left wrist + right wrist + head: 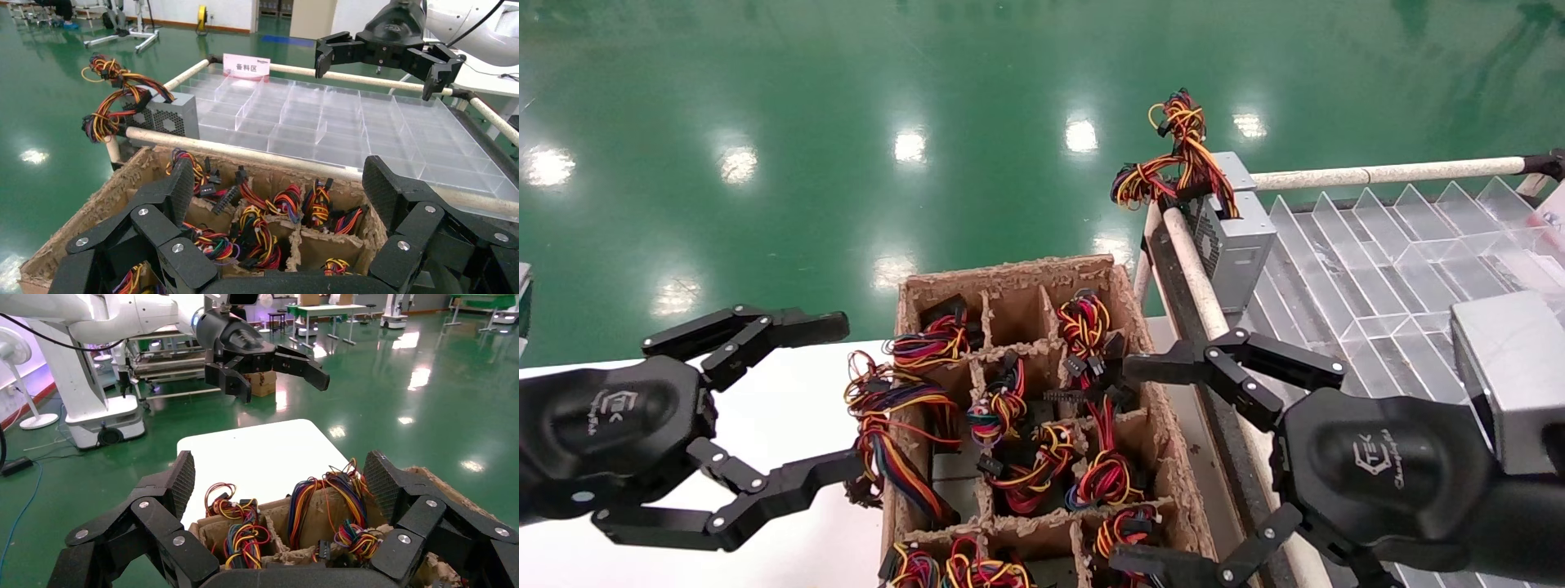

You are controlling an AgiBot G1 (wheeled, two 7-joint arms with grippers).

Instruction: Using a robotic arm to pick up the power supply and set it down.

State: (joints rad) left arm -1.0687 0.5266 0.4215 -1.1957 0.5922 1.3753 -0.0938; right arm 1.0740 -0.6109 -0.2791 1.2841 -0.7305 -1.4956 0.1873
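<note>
head view showing both pincers hovering released, empty. left pincer (789, 408) is hanging over the white surface (789, 433) just beside the cardboard crate (1173, 457), right pincer (1128, 465) is hanging over the crate's right wall next to the rail (1197, 278). crate cells are holding wire bundles (1001, 408) with black connectors; supply bodies down in the cells are mostly hidden.

one power supply (1234, 245) is sitting upright at the far-left corner of the clear divider tray (1377, 269), touching the rail, vent facing the rail, its wires (1173, 155) spilling over the rail edge. bigger plain grey block (1512, 376) is sitting near the right pincer, no wires.

handling judgement: metal box looking stiff, fairly heavy for its size, smooth sides probably slippery; wires soft and floppy, likely snagging on cardboard walls or the rail. better gripping across two flat opposite faces of the box, not by the wires and not on the vent.

room: crate cells are looking tight, dividers ragged, so little space for fingers going in. rail is standing between crate and tray, needing lift clearance. tray is having plenty of open cells to the right. floor (846, 122) beyond is open.
</note>
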